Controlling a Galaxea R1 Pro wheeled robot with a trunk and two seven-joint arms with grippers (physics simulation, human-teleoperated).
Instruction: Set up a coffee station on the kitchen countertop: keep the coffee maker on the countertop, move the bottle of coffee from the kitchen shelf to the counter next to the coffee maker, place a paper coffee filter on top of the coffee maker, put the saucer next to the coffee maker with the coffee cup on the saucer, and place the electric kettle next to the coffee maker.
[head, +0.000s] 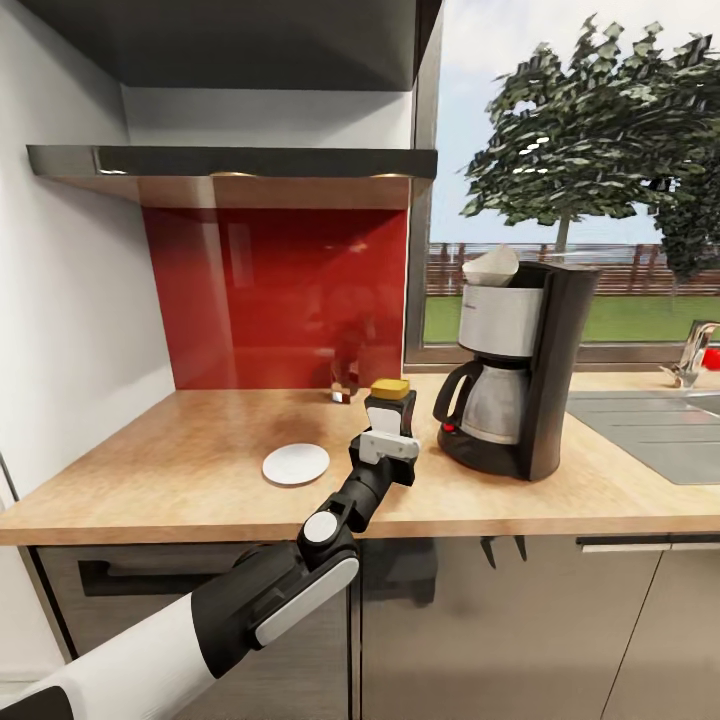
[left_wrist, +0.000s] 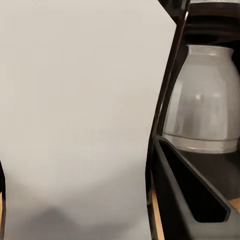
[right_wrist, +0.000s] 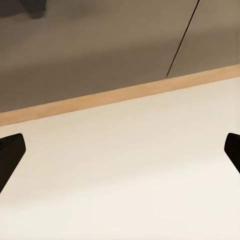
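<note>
**Head view: left arm at the bottle beside the coffee maker**

Head view: the left gripper (head: 388, 443) grasps the dark, yellow-capped coffee bottle (head: 390, 402) mid-counter, between the white round saucer (head: 296, 464) and the black-and-steel coffee maker (head: 515, 365), which carries a white paper filter (head: 491, 266). The left wrist view adds the steel carafe (left_wrist: 205, 107) up close. In the right wrist view, the right gripper's (right_wrist: 120, 150) black fingertips (right_wrist: 9, 155) are spread wide over a pale surface.

The left gripper (head: 388, 440) hides the coffee bottle's (head: 390, 398) lower body, and the picture's right edge cuts the sink (head: 650, 425).
</note>
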